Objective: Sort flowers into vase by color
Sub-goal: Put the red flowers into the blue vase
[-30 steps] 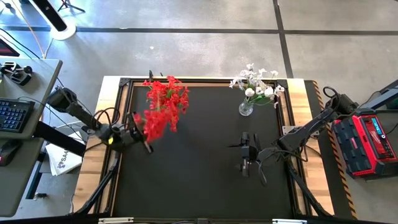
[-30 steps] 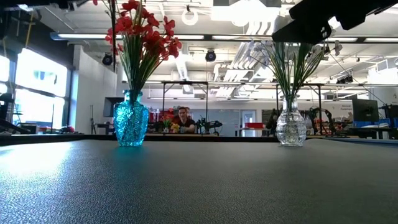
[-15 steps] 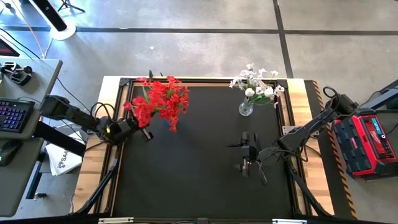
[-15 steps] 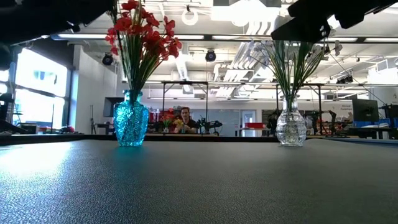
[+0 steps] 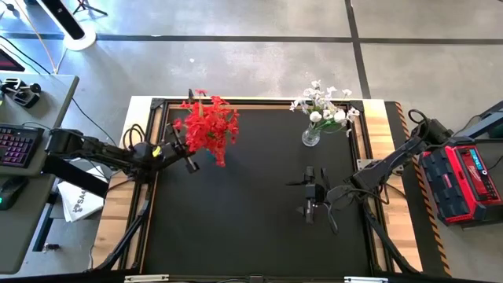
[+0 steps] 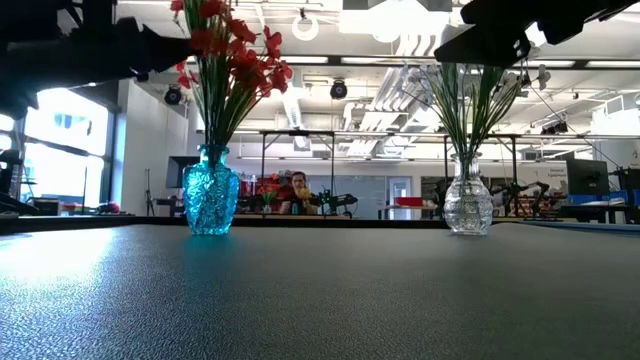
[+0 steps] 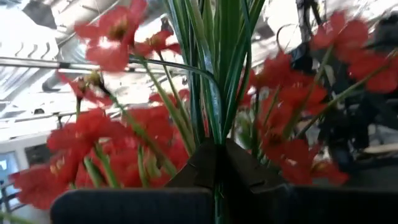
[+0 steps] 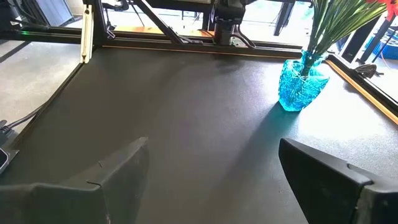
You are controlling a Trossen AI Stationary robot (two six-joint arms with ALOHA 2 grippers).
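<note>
Red blossom sprigs [image 5: 208,126] stand in a blue glass vase [image 6: 211,190], also seen in the right wrist view [image 8: 301,84]. White sprigs [image 5: 322,106] stand in a clear vase [image 6: 468,200] near the far right corner. My left gripper [image 5: 189,157] is beside the blue vase on its left, shut on a red sprig [image 7: 124,143] whose blossoms merge with the bouquet. My right gripper [image 5: 305,195] hovers open over the mat's right half, touching nothing; its fingers [image 8: 124,168] stand wide apart. My left gripper pinches the red sprig's green stems [image 7: 214,134] between its two shut fingers [image 7: 245,171], across the stems. It comes roughly level from the table's left. The sprig is lifted clear of the mat, its blossoms up against the bouquet above the blue vase.
A black mat [image 5: 251,228] covers the table inside a wooden frame [image 5: 377,134]. A red case [image 5: 464,181] sits off the right edge and a keyboard desk [image 5: 20,145] off the left. A person [image 6: 300,190] is far behind the table.
My left gripper has moved toward the far edge and the blue vase, swinging the red sprig with it. The sprig's blossoms, a second ago over the mat nearer than the vase, now sit among the bouquet. The right arm has kept still.
</note>
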